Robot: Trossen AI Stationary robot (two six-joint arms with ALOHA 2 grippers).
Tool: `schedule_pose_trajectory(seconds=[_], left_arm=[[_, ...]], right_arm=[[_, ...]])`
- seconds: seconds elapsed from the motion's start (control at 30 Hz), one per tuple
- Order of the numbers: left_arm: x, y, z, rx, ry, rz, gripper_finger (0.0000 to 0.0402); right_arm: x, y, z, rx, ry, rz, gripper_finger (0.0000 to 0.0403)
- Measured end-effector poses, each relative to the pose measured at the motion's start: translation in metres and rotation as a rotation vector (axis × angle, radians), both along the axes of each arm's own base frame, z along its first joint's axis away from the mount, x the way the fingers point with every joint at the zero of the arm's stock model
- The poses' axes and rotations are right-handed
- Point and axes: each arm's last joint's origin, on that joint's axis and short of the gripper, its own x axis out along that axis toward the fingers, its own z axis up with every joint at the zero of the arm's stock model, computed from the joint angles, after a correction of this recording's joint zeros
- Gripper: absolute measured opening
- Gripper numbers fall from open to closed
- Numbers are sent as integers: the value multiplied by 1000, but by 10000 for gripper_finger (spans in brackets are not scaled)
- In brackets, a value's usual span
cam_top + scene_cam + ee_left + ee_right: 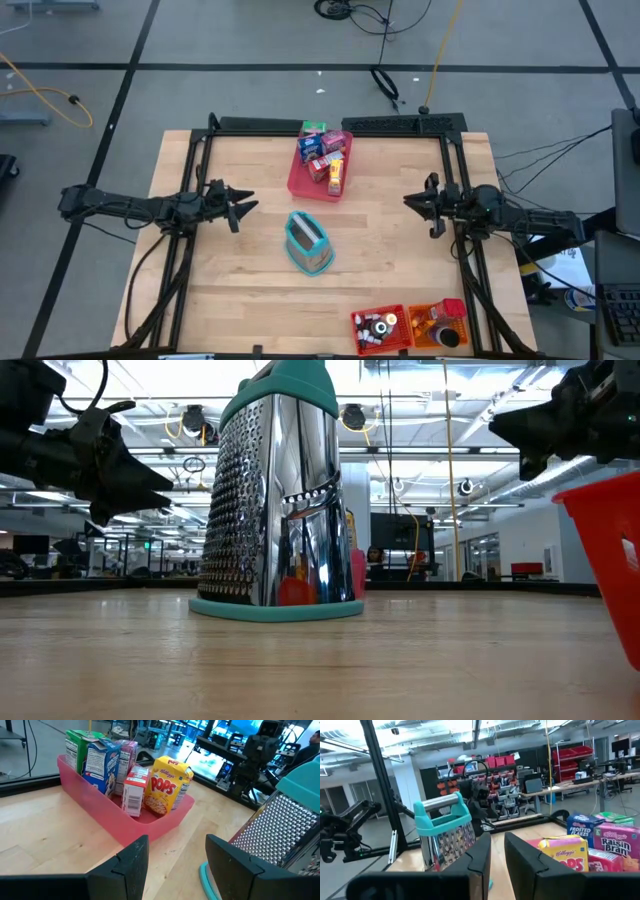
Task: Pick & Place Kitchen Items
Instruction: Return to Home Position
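The kitchen items are small toy boxes standing in a pink tray (303, 184) at the table's far middle: green (75, 747), blue (100, 762), pink (129, 750), red-and-white (134, 790) and a yellow Pops box (169, 785). More small items lie in a red bin (380, 329) and an orange bin (441, 326) at the near right edge. My left gripper (248, 207) (177, 855) hovers open at the table's left, pointing at the tray. My right gripper (408, 200) (497, 851) hovers at the right with a narrow gap between its fingers.
A steel box grater with a teal handle and base (308, 243) (275, 500) stands upright at the table's middle, between the two grippers and nearer than the tray. A black frame (330, 124) runs along the far and side edges. Bare wood lies at the near left.
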Motion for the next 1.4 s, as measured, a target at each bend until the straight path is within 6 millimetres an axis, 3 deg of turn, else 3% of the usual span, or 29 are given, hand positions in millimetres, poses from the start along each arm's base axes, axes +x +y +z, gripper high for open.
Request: schedule_pose_trajectory(seconds=[1.4], left_arm=[[0,0,1,0,-4,0,198]], right_arm=[[-2,0,4,-6,-46,0,47]])
